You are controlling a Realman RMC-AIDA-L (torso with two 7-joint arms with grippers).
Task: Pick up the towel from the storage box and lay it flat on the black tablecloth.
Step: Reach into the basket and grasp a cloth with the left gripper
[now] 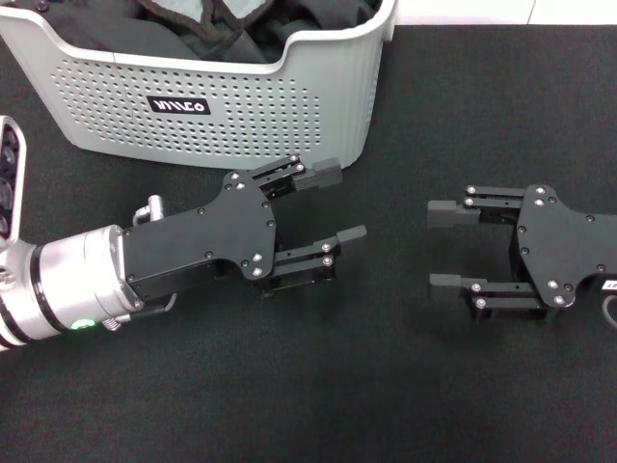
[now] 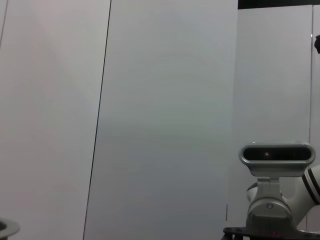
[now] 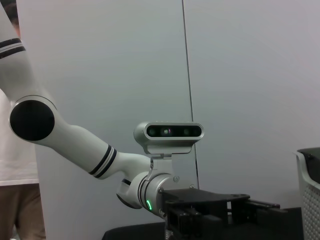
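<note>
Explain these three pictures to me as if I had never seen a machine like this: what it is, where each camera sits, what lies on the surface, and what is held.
This is a two-armed robot. The head view looks down at its work. The left gripper and the right gripper both hover open and empty above the black tablecloth. Behind the left gripper stands the storage box, a grey perforated basket with dark cloth inside; no yellow-orange towel shows in it. The other two pictures come from cameras on the wrists. They look sideways at a pale wall, and each shows the other arm's wrist camera.
</note>
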